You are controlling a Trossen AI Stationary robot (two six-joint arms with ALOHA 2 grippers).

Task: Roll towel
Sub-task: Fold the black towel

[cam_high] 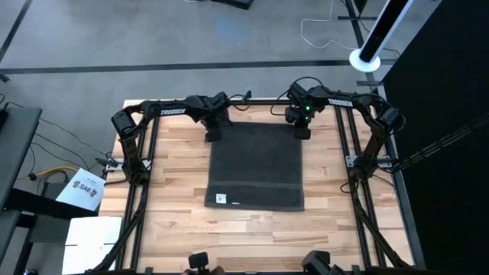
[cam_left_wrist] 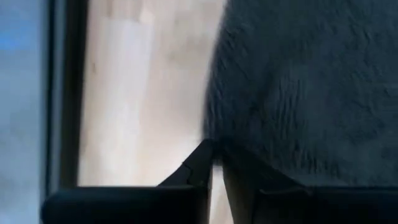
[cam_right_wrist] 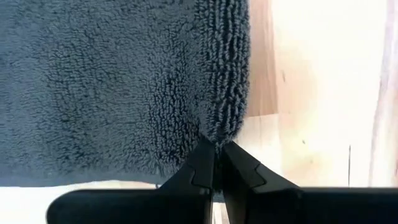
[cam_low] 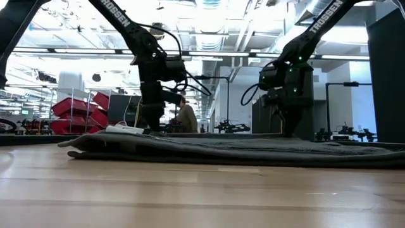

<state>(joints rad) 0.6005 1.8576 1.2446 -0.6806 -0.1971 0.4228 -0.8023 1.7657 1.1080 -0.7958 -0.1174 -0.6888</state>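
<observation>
towel: the dark charcoal-grey towel lies spread flat in the middle of the wooden table, a small white tag on its near left corner
far edge: both far corners of the towel sit under the two pincers, close to the table's far rim
left pincer: the left pincer is down at the far left corner, fingers nearly together, pinching the towel's edge in the left wrist view
right pincer: the right pincer is down at the far right corner, fingers closed on the looped hem
low view: the towel lies low and wrinkled across the table, both arms standing at its far side
beyond: a person sits in the room behind
</observation>
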